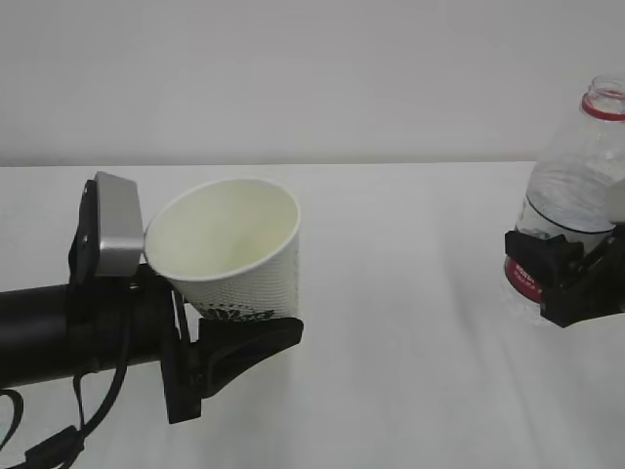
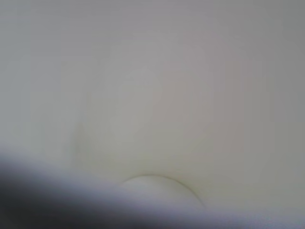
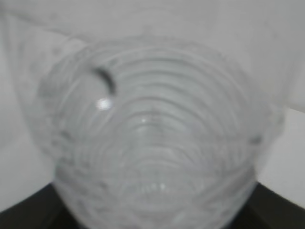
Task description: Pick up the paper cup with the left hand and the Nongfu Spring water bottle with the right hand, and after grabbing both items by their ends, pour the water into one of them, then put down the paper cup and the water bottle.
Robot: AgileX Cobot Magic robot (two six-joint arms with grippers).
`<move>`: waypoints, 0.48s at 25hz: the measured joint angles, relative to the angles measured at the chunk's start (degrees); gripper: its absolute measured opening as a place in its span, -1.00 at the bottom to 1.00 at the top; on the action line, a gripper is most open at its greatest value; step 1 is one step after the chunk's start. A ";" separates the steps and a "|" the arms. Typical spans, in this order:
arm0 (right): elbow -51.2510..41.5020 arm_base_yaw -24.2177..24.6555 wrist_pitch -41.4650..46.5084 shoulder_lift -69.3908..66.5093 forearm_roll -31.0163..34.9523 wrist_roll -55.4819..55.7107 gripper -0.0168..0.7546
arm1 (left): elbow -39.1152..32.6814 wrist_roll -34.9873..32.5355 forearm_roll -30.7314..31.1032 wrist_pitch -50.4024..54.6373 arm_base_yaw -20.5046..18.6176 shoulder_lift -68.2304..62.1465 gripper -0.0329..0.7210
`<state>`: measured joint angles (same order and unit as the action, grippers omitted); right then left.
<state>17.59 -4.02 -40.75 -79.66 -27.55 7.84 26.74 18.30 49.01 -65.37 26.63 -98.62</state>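
Note:
The white paper cup [image 1: 234,249] is tipped with its open mouth towards the camera, green logo low on its side. My left gripper [image 1: 242,330] is shut on the cup's lower end, one black finger [image 1: 256,342] showing under it. The cup's pale wall [image 2: 157,95] fills the blurred left wrist view. At the right edge the clear Nongfu Spring water bottle [image 1: 576,195] stands upright, uncapped, with a red neck ring. My right gripper [image 1: 555,278] is shut on it at the red label. Its ribbed body [image 3: 152,138] fills the right wrist view. I cannot make out any water or stream.
A white table [image 1: 410,322] spreads under both arms, with a plain pale wall [image 1: 312,68] behind. The left arm's black tube and grey wrist camera [image 1: 115,227] lie at the left, with loose cable near the bottom left corner.

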 joint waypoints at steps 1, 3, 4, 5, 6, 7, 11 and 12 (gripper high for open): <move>0.00 0.00 0.00 0.00 -0.12 0.00 0.28 | 0.50 0.73 0.13 0.27 0.68 0.00 0.53; 0.00 0.00 -0.25 0.00 -0.23 0.00 0.28 | 1.13 1.52 0.13 0.41 1.84 -0.12 0.53; 0.00 0.00 -0.33 0.00 -0.44 0.00 0.28 | 1.37 1.63 0.13 0.51 2.30 -0.35 0.52; 0.00 0.00 -0.38 0.00 -0.57 0.04 0.28 | 1.47 1.73 0.13 0.63 2.82 -0.46 0.52; 0.00 0.00 -0.38 0.00 -0.81 0.13 0.28 | 1.57 1.86 0.13 0.95 3.31 -0.55 0.52; 0.00 0.00 -0.38 0.00 -0.96 0.40 0.28 | 1.59 1.86 0.13 1.23 3.84 -0.55 0.52; 0.00 0.00 -0.46 0.00 -2.48 1.61 0.28 | 1.70 1.95 0.13 4.40 5.82 -0.71 0.52; 0.00 0.00 -0.62 0.00 -2.91 2.06 0.28 | 1.70 2.07 0.13 4.69 6.18 -0.82 0.52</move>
<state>17.59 -4.02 -41.36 -79.66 -30.46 9.90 28.44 20.37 49.15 -60.68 32.81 -99.43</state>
